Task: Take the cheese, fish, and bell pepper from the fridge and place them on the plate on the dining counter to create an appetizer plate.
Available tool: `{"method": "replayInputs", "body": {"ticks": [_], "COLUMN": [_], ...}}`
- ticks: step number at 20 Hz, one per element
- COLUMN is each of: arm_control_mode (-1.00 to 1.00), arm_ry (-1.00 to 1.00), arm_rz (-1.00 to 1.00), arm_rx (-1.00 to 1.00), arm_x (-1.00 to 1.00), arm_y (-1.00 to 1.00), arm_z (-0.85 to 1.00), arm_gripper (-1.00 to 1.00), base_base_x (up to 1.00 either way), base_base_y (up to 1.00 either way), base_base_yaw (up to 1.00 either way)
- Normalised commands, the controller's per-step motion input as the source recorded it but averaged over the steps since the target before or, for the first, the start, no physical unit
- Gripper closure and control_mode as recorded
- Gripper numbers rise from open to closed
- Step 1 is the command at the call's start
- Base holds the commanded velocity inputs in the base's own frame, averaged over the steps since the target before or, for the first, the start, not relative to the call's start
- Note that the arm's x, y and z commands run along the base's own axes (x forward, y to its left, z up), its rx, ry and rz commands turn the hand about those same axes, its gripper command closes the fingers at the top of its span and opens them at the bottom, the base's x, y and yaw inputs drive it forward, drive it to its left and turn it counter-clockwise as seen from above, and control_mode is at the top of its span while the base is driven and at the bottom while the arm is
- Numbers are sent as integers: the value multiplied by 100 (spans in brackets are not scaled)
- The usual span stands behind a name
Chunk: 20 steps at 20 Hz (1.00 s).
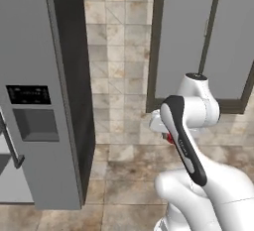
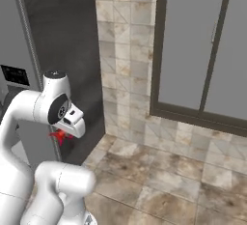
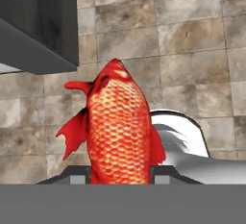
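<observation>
My gripper (image 3: 120,172) is closed on the fish (image 3: 117,131), with one finger pressing on each side of its lower body. In the hand view the fish stands between my fingers with its head pointing away from me, and its orange scales and red fins are very clear. Below it I see the brown tiled floor (image 3: 192,50), so the fish hangs in the air and touches nothing except my fingers. A dark corner of the fridge (image 3: 38,21) is at the upper left of this view. In the left base view the fridge (image 1: 39,101) stands at the left with its black dispenser panel (image 1: 29,95), and my arm is folded at the lower right, where a small red part of the fish (image 1: 170,138) appears under my hand. In the right base view the fish (image 2: 59,136) is also a small red shape under my hand, close to the dark side of the fridge (image 2: 62,35). Behind there is a tiled wall (image 1: 119,51) and grey doors (image 2: 202,45).
</observation>
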Motion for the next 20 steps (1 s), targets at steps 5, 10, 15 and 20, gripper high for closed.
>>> {"method": "replayInputs", "body": {"ticks": [5,10,15,20], "arm_control_mode": [100,100,100,100], "arm_ry": [0,0,0,0], "arm_rz": [0,0,0,0], "arm_rx": [0,0,0,0], "arm_x": [0,0,0,0], "arm_y": [0,0,0,0], "arm_z": [0,0,0,0], "arm_gripper": [100,100,100,100], "base_base_x": [-88,-100,-100,-100], "base_base_y": [-98,-79,-66,-41], "base_base_yaw": [18,23,26,22]}}
